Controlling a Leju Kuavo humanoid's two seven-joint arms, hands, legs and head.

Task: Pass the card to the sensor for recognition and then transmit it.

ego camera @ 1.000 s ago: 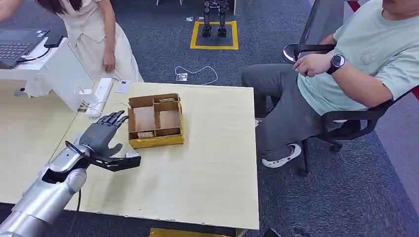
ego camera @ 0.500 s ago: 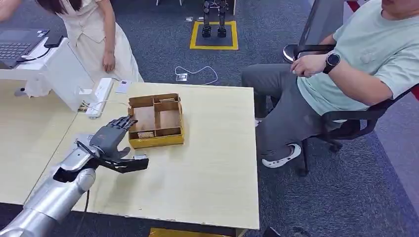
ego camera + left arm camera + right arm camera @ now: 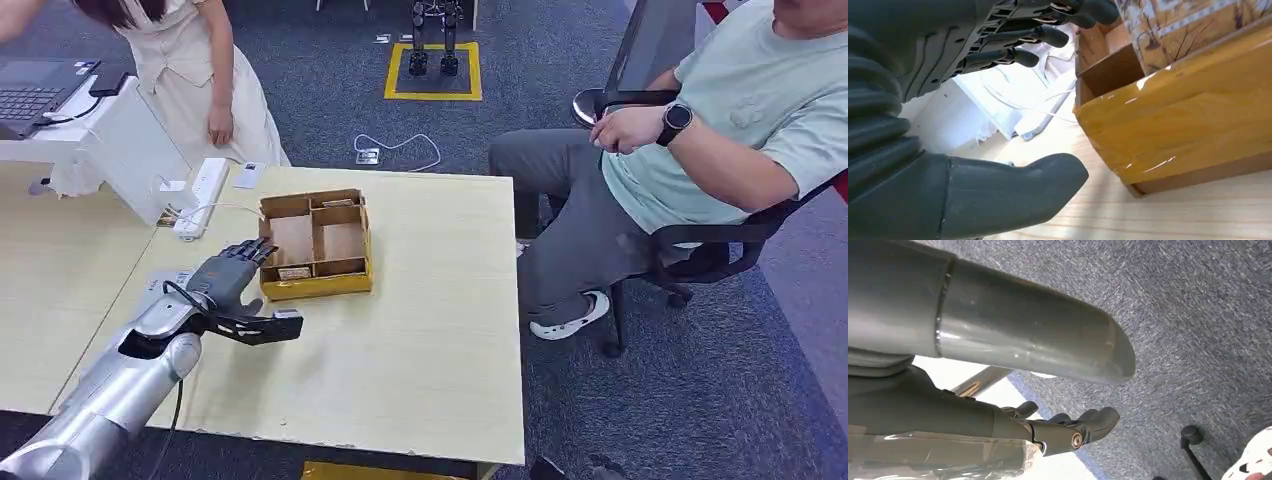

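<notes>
A yellow-taped cardboard box (image 3: 318,288) with several compartments stands on the pale wooden table (image 3: 420,350). A small patterned card (image 3: 294,272) lies in its near-left compartment, and the left wrist view has that card (image 3: 1173,25) just beyond the fingertips. My left hand (image 3: 225,285) hovers over the table at the box's left wall. Its fingers (image 3: 1048,35) are spread and reach over the box's corner (image 3: 1188,130), the thumb (image 3: 1013,195) sticks out along the front wall, and it holds nothing. My right hand (image 3: 1068,432) hangs over the carpet, holding nothing.
A flat grey-white device (image 3: 163,284) lies on the table left of my left hand. A white power strip (image 3: 203,192) and cables sit at the table's far-left corner. One person (image 3: 190,70) stands beyond the table, and another (image 3: 700,150) sits in a chair on the right.
My left hand has moved down slightly, and its fingertips still reach the box's left wall. The seated person's arm shifted slightly.
</notes>
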